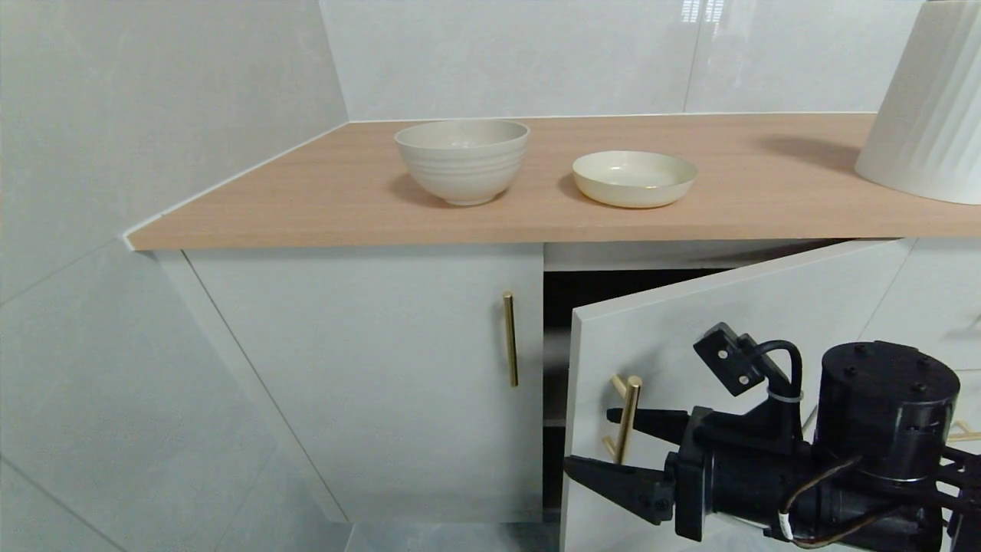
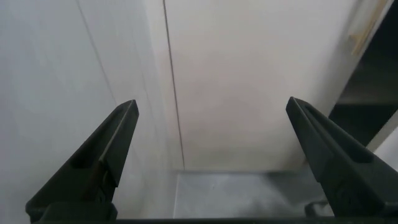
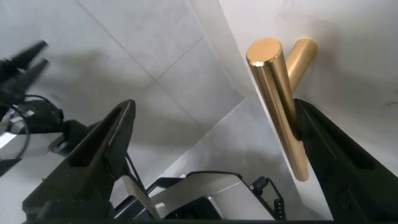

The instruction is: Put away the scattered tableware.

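A: Where is the tableware?

B: A deep bowl (image 1: 462,159), pale and ribbed, stands upright on the wooden table (image 1: 306,207). A shallow dish (image 1: 634,178) sits just beside the bowl on the robot's right, apart from it. Both look empty.

A: Anything else up there?

B: A tall white ribbed object (image 1: 927,107), well to the right of the bowl at the table's far right.

A: And under the bowl?

B: Directly below it is a shut door (image 1: 368,368) with an upright gold bar (image 1: 510,339). Below and to the right of the bowl, an open door (image 1: 766,307) is swung out, with the dark cabinet inside showing in the gap.

A: The arms?

B: The right gripper (image 1: 590,438) is low and to the right of the bowl, at the open door. Its jaws are spread on either side of that door's gold handle (image 3: 283,106). The bar lies close to one jaw; whether they touch, I cannot tell.

A: The left one?

B: The left gripper (image 2: 211,102) has its jaws spread wide with nothing between them, facing a white panel low by the floor, well below the bowl.
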